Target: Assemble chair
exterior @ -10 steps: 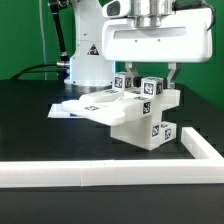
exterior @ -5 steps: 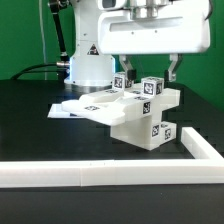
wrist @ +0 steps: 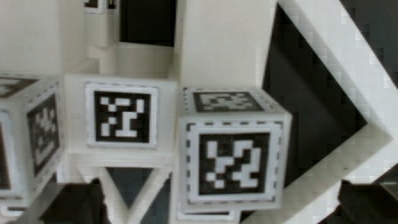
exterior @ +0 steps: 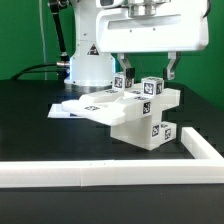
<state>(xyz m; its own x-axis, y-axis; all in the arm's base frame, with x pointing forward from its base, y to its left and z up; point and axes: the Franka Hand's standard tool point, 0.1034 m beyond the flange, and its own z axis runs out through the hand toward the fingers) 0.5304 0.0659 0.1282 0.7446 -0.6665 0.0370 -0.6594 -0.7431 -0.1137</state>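
Observation:
The chair [exterior: 145, 115] is a white blocky structure with black-and-white tags, standing on the black table at the exterior view's centre right. Two tagged cubes [exterior: 150, 87] top it. My gripper [exterior: 146, 70] hangs just above these cubes, open and empty, with one finger [exterior: 121, 68] on each side and touching nothing. In the wrist view the tagged cubes [wrist: 231, 140] and white bars of the chair fill the picture, and my gripper [wrist: 217, 205] straddles them with dark fingertips [wrist: 71, 200] wide apart at the edge.
The long white L-shaped border rail [exterior: 100, 173] runs along the front and turns back at the exterior view's right [exterior: 205, 148], close to the chair. The marker board [exterior: 72, 107] lies flat left of the chair. The robot base [exterior: 88, 60] stands behind.
My gripper has risen a little above the chair, mostly in the first half second. It has opened wider. The chair has not moved.

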